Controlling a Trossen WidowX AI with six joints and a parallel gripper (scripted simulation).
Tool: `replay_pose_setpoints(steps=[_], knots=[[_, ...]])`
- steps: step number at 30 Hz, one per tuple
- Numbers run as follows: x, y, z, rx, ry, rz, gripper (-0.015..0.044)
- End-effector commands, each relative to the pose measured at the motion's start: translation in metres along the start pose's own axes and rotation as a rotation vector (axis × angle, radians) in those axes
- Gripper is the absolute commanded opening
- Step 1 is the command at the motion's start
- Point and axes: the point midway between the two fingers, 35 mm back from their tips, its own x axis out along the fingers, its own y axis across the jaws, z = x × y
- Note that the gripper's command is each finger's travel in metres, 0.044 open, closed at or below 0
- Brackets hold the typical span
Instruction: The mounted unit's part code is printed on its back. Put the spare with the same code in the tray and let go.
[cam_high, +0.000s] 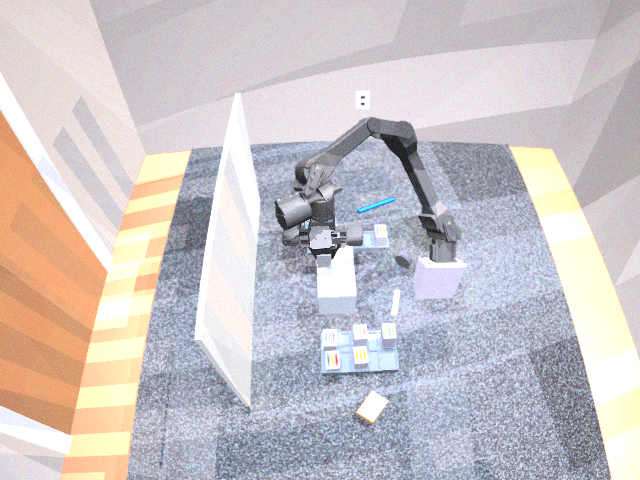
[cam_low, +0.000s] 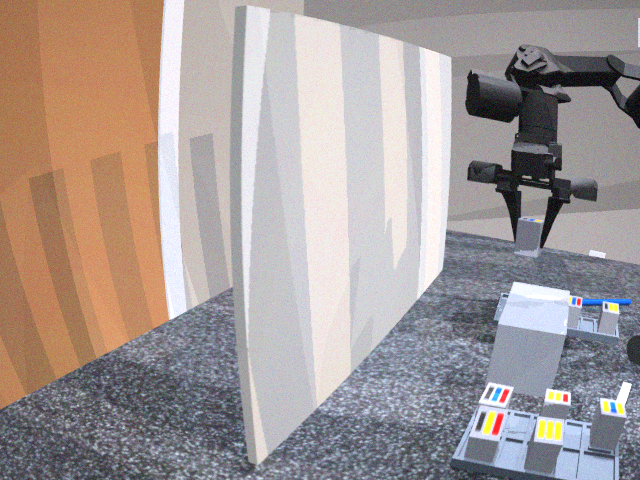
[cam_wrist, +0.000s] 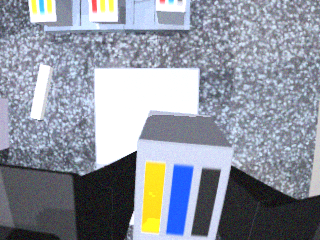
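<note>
My gripper (cam_high: 323, 254) (cam_low: 529, 243) is shut on a grey spare (cam_low: 528, 232) (cam_wrist: 184, 132), whose label reads yellow, blue, black in the wrist view. It is held in the air beyond the pale box (cam_high: 336, 299) (cam_low: 527, 356) (cam_wrist: 120, 95). An edge of the tray (cam_low: 500, 307) shows behind that box in the exterior view; in the top view the arm hides most of it. Several other spares stand in the near rack (cam_high: 387, 360) (cam_low: 594, 455). I cannot make out the mounted unit or the code on its back.
A far rack (cam_low: 587, 325) holds two striped units. A tall pale panel (cam_high: 227, 248) (cam_low: 320, 206) stands at the left. A lavender block (cam_high: 439, 280) stands by the arm's base. A blue rod (cam_high: 376, 204), a white stick (cam_high: 395, 302) (cam_wrist: 41, 92) and a tan block (cam_high: 372, 406) lie about.
</note>
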Motion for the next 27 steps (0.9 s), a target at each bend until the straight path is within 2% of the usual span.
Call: replay_pose_setpoints(steps=[1, 19, 27], knots=[[-0.005, -0.013, -0.037, 0.011, 0.010, -0.018, 0.0000], [-0.015, -0.022, -0.198, -0.022, 0.163, -0.023, 0.0000], [-0.015, -0.021, -0.203, -0.024, 0.170, -0.021, 0.0000]])
